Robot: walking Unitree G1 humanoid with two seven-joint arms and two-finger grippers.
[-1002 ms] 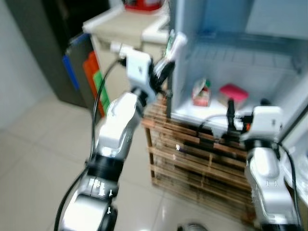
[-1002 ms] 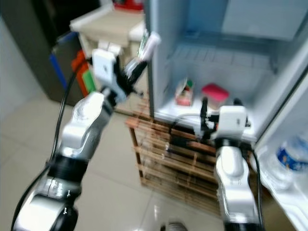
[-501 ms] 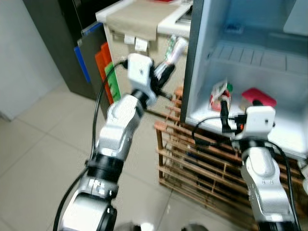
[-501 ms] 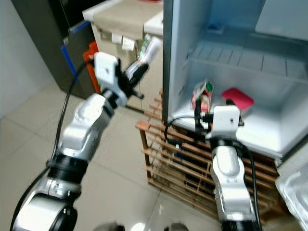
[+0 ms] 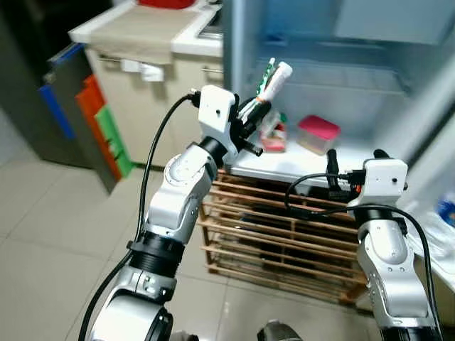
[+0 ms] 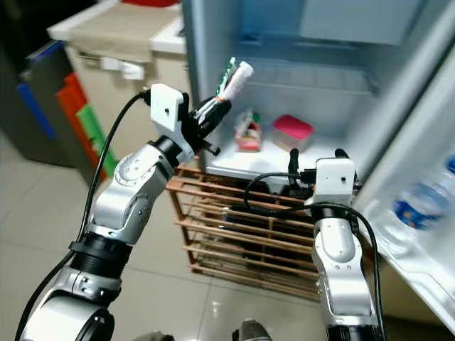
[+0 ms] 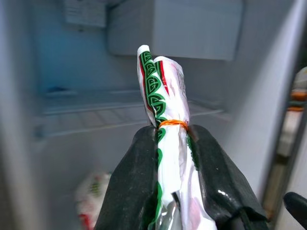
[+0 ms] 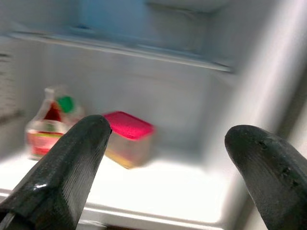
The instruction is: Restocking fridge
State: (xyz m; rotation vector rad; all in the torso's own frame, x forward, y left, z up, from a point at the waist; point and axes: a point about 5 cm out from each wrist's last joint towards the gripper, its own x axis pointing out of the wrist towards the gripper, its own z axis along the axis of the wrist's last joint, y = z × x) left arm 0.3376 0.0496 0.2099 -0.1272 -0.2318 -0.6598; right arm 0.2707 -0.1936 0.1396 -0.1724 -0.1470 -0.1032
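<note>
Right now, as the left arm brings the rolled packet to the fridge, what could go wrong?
The left end effector pinches the rolled packet low, so its long free end could catch the wire shelf and slip or twist out.

The carton and the pink-lidded box already stand on the fridge floor; a low placement may knock them.

The right end effector waits open at the fridge's front edge, so the arms might crowd each other.
</note>
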